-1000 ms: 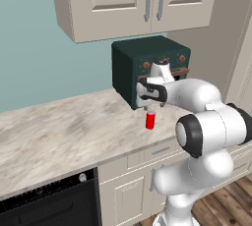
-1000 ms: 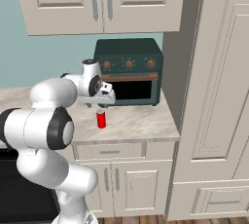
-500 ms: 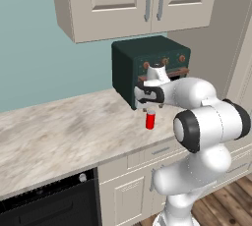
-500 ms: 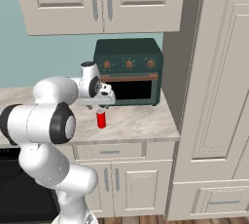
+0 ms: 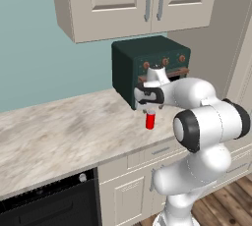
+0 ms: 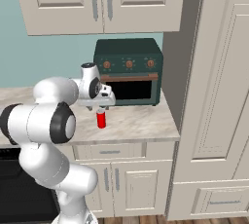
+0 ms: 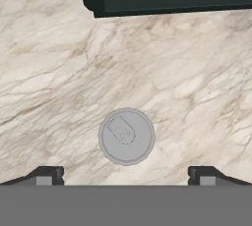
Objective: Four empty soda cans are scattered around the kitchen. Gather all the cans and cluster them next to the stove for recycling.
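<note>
Dark-tipped, my jaws stand spread wide and grasp nothing; the gripper (image 7: 126, 176) points straight down, with one fingertip (image 7: 47, 175) on each side of the hand view. Directly beneath it I see the round silvery top of a small red soda can (image 7: 126, 135), pull-tab visible, centred between the two tips but apart from them. From the left base view the gripper (image 5: 148, 108) hangs just above that red can (image 5: 150, 120), which stands upright on the beige marbled stone surface (image 5: 59, 131). The right base view shows the same: gripper (image 6: 100, 106) over the can (image 6: 101, 119), a small gap between them. Just beyond the can, at the far side of the surface, sits a dark green toaster oven (image 6: 128, 71) with three copper-coloured knobs and a black glass door. Cream panelled cabinets (image 6: 102, 1) hang above it, and a tall cream pantry unit (image 6: 214, 96) stands to the right. Below the surface on the left I see a black appliance front (image 5: 49, 205).
</note>
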Tool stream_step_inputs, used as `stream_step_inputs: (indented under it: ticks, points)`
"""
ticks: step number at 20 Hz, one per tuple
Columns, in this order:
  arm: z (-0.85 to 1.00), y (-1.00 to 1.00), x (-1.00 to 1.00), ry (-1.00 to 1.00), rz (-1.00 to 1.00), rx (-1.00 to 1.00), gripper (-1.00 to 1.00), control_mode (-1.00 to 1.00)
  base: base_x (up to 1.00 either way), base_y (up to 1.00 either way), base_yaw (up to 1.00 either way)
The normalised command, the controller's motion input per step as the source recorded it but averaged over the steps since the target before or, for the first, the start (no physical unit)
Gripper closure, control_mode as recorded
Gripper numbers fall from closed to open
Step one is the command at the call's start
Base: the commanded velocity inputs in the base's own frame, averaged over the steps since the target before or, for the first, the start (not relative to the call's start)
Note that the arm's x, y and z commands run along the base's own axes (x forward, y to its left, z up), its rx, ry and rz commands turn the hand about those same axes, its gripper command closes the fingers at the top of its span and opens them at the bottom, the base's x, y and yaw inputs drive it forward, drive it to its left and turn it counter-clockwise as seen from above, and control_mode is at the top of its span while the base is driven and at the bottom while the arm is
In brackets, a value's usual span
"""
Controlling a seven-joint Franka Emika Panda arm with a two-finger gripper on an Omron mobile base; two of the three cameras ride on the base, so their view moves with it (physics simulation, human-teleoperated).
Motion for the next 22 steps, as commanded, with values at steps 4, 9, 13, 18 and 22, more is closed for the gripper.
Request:
stream_step_inputs:
  ticks: [4,9,13,18,22]
  points:
    - [-0.12,0.0,0.0,0.0,0.0,0.0,-1.0,-1.0,0.0,0.0,0.0]
    - [-0.15,0.0,0.0,0.0,0.0,0.02,-1.0,-1.0,0.0,0.0,0.0]
    - [-0.15,0.0,0.04,0.0,0.0,0.05,-1.0,-1.0,0.0,0.0,0.0]
    - [-0.09,0.0,0.02,0.0,0.0,0.03,-1.0,-1.0,0.0,0.0,0.0]
    - [-0.06,0.0,0.03,0.0,0.0,0.0,-1.0,-1.0,0.0,0.0,0.0]
